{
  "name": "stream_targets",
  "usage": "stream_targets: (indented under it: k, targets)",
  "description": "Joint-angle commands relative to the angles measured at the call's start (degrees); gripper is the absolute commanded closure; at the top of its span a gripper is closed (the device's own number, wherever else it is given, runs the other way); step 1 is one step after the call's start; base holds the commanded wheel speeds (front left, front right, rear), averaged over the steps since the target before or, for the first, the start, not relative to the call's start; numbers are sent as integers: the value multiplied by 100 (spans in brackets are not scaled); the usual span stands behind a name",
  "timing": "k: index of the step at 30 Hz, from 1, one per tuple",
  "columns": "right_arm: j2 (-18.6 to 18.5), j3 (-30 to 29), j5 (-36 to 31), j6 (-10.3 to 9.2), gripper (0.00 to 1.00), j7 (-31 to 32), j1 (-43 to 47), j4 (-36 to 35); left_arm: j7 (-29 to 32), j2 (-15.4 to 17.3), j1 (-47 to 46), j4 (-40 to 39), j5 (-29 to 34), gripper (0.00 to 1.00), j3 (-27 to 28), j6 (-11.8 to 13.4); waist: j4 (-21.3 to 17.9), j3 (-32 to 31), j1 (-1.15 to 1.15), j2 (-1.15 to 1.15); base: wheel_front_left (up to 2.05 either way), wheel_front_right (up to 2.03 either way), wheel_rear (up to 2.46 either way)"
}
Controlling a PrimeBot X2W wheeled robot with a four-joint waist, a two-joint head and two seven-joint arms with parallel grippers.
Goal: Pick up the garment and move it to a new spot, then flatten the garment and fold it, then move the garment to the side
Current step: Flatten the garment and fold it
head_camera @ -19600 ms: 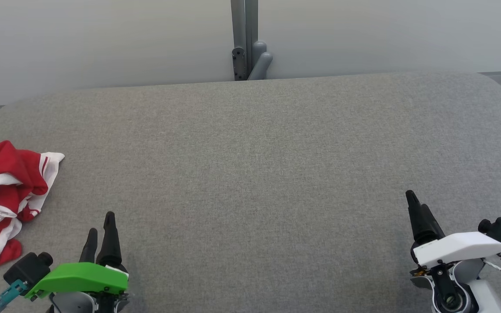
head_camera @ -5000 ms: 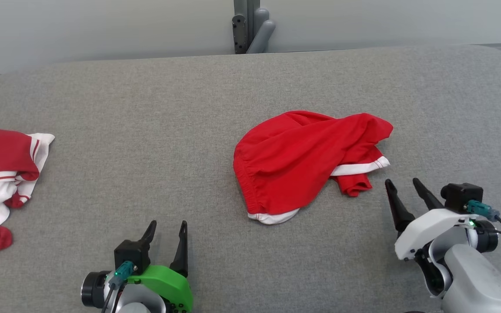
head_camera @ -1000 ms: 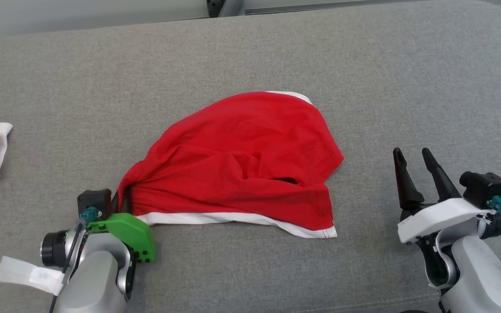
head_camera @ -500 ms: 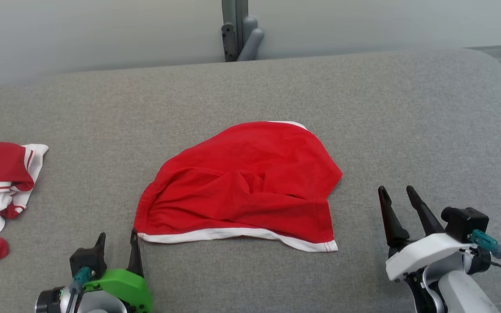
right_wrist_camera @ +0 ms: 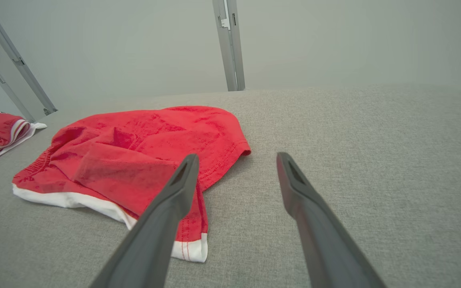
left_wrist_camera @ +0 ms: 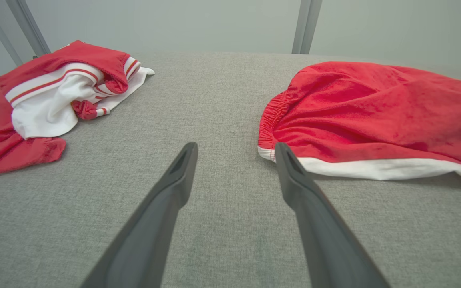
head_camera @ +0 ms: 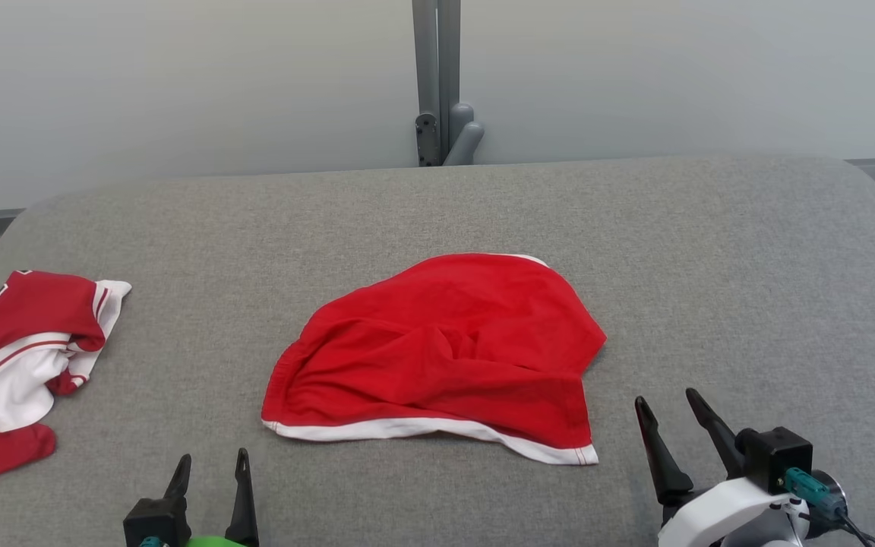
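Garment (head_camera: 437, 349) between left claw (head_camera: 213, 456) and right claw (head_camera: 664, 396)

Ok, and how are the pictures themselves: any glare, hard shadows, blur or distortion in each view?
Head view: soft even light, no glare, the red garment sharp. Left wrist view: wide-angle stretch makes the left gripper loom large; a soft shadow lies under the garment's hem. Right wrist view: same stretch on the right gripper; the wall looks hazy.

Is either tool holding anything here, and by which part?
Nothing is held. The left tool and right tool both stand open, short of the red cloth garment with a white hem, lying on the grey fabric surface.
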Motion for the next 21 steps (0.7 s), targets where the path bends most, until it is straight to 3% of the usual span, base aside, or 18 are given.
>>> stream_targets:
  k: [1, 14, 21]
  targets:
    - [17, -24, -56, 0, 0, -19, 140, -39, -1, -8, 146, -109, 86, 0, 49, -37, 23, -71, 0, 0, 0, 0, 0]
    - [103, -144, -258, 0, 0, -19, 283, -163, -1, -61, 381, -469, 97, 0, 133, -74, -17, -112, 0, 0, 0, 0, 0]
    - [36, 118, -180, 0, 0, -19, 211, 20, 0, -61, 206, -484, -41, 0, -52, -55, -21, 101, 0, 0, 0, 0, 0]
